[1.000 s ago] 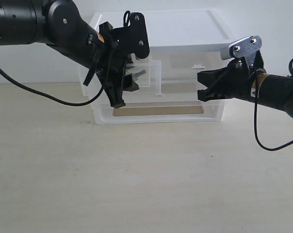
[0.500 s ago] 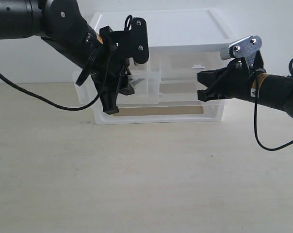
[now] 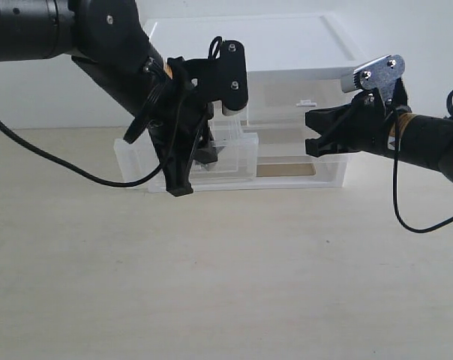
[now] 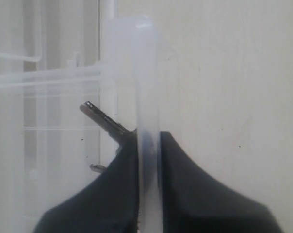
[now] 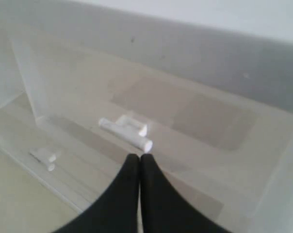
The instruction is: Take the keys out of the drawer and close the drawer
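Left gripper (image 4: 147, 138): is pinching the thin front wall of the drawer (image 3: 238, 157), one finger inside and one outside; it is holding the wall, not the keys.
Drawer: is standing part-way out of the unit (image 3: 301, 52), its front edge hanging over the table (image 3: 226, 292).
Keys (image 4: 104, 121): are lying inside the drawer, just behind the front wall and touching the inner finger.
Key axis: one long blade is slanting away from the inner finger, deeper into the drawer.
Nearer arm: the left one, already at the keys.
Right gripper (image 3: 310, 133): is hovering with jaws pressed together on nothing, well apart from the keys, facing the handle (image 5: 126, 131) of the neighbouring drawer.
Edges: the clamped wall is standing between the outer finger and the keys, so I judge the gripper would need to let go and reach over the rim.
Open room: the pulled-out part is looking open on top; the table in front is lying bare.
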Motion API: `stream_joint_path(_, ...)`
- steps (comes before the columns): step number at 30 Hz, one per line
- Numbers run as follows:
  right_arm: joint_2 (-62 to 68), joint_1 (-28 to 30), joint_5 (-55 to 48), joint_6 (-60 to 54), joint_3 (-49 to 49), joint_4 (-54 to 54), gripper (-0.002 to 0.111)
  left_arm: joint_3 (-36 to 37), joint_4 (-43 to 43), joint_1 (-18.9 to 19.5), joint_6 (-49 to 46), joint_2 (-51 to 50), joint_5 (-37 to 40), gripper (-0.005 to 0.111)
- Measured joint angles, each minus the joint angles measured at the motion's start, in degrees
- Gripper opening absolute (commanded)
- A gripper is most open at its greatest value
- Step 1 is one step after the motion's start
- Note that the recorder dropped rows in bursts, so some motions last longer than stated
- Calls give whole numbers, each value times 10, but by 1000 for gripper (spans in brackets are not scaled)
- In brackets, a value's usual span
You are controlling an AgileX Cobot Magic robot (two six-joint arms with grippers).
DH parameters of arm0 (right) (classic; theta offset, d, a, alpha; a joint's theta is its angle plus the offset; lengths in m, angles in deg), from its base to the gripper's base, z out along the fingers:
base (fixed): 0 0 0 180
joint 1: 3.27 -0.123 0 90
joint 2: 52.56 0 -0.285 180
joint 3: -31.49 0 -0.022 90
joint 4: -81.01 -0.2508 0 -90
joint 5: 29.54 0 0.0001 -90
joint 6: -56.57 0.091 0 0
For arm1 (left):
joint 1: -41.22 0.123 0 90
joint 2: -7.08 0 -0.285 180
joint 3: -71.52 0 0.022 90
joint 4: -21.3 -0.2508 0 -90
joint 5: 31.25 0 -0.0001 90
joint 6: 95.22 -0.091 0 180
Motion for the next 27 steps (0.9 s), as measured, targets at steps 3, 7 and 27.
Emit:
stream_joint_path(3, 0, 0, 0, 0, 0, 0, 0, 0, -1, -1, -1, 1, 3, 37)
stream_joint_path(7, 0, 0, 0, 0, 0, 0, 0, 0, -1, -3, -1, 1, 9, 67)
stream_joint_path(27, 0, 0, 0, 0, 0, 0, 0, 0, 16, -3, 84, 81, -21, 72)
